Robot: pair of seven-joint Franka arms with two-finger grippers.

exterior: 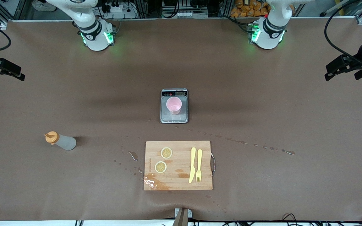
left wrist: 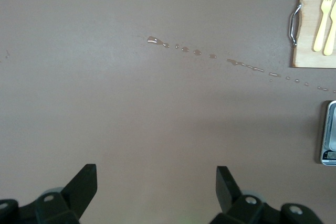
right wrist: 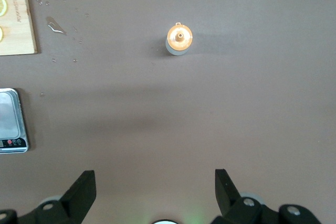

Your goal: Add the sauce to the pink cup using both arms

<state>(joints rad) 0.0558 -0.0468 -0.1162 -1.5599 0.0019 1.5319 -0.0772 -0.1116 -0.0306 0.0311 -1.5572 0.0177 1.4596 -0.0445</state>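
From the front view, the cup point(exterior: 174, 105) stands upright on the scale point(exterior: 174, 106) at mid-table, presumably so whatever goes in can be weighed. The bottle point(exterior: 60, 141) stands capped on bare table toward my right arm's end, nearer the camera than the scale and well apart from it. The board point(exterior: 178, 165) lies nearer the camera than the scale, bearing two lemon slices point(exterior: 163, 160), a knife point(exterior: 192, 165) and a fork point(exterior: 199, 165). Drops point(exterior: 256, 145) trail across the table toward my left arm's end, and a wet patch sits on the board's corner. I cannot tell whether the cup holds sauce. This fits either a pour to come or one finished with the bottle set back down. Both my arms are raised at their own ends, still moving.

In the left wrist view, my left gripper point(left wrist: 156, 190) hangs over bare table, fingers wide apart, holding nothing. The trail of drops, the board's handle edge and a sliver of the scale show.

In the right wrist view, my right gripper point(right wrist: 155, 192) is likewise spread and holds nothing, hovering over bare table with the bottle's orange cap point(right wrist: 179, 36) in plain sight.
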